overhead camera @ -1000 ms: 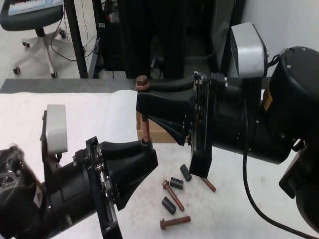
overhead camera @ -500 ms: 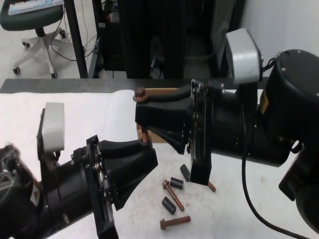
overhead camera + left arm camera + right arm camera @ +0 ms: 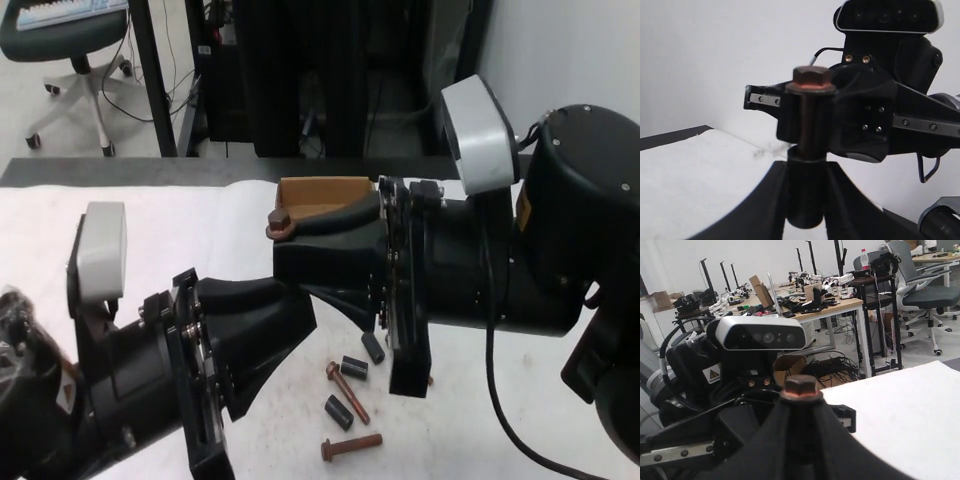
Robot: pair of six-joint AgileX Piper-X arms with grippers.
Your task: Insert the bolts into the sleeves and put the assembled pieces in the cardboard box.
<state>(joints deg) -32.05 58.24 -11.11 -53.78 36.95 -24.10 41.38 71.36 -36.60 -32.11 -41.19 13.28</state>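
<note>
Lower than a second ago, the coppery hex-head bolt [image 3: 812, 85] sinks into the smooth black sleeve [image 3: 805, 172]. Bare white bench cloth [image 3: 150, 215] spreads to the left. Beside it the left gripper [image 3: 805, 210] clamps the sleeve. The right gripper [image 3: 800, 407] pinches the bolt just above, before the open cardboard box [image 3: 325, 190]. Spare bolts [image 3: 350, 445] and spare sleeves [image 3: 338, 411] lie near the front edge.

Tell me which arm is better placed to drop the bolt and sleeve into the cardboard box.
Probably the right. The right gripper holds the bolt by its shank near the cardboard box in the high view; the left gripper holds the sleeve nearer the camera.
</note>
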